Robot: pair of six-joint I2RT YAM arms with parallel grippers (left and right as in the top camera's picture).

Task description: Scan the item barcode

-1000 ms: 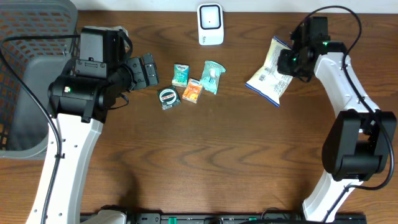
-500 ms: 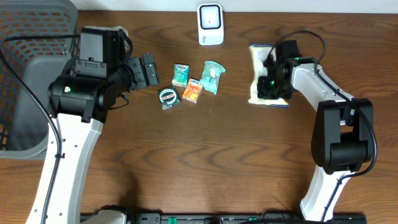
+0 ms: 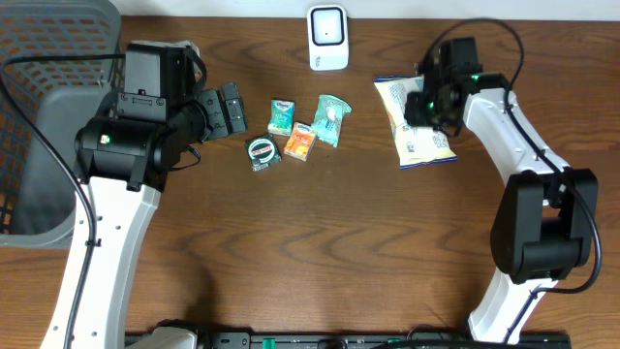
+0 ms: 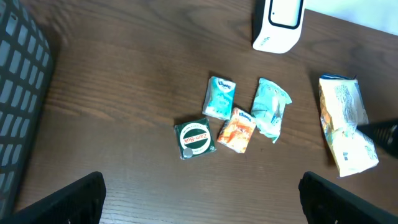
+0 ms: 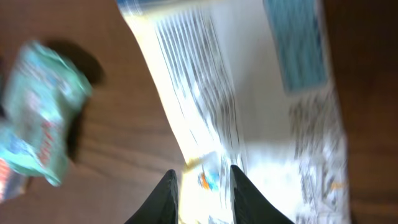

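Since half a second ago the snack bag (image 3: 418, 136) is lying flatter and more spread out on the table (image 3: 320, 252), and the right gripper (image 3: 424, 105) is sitting over its upper right part instead of its middle. In the right wrist view its fingers (image 5: 166, 194) are standing a narrow way apart, with blurred yellow-and-white wrapper showing between them. Whether they are pinching a fold of the bag or only resting over it cannot be told. The left gripper (image 4: 202, 198) is gaping wide, holding nothing and touching nothing.

The overhead view is showing the bag lying to the right of the white scanner (image 3: 328, 37) and nearer the robot, apart from it. It is also showing the mesh basket (image 3: 39, 87) at the table's left end. The left wrist view is giving the small items most clearly: a square dark-green packet with a round label, an orange packet (image 4: 237, 130), a blue tissue pack (image 4: 219, 97) and a teal pouch (image 4: 271, 107), all close together. The right wrist view is catching only that pouch and a corner of the orange packet at its left edge and the bag's printing, too blurred to read.

A strip of bare wood is separating the pouch from the bag, and a wider stretch is lying between the bag and the robot's side. The scanner is standing close to the table's far edge.
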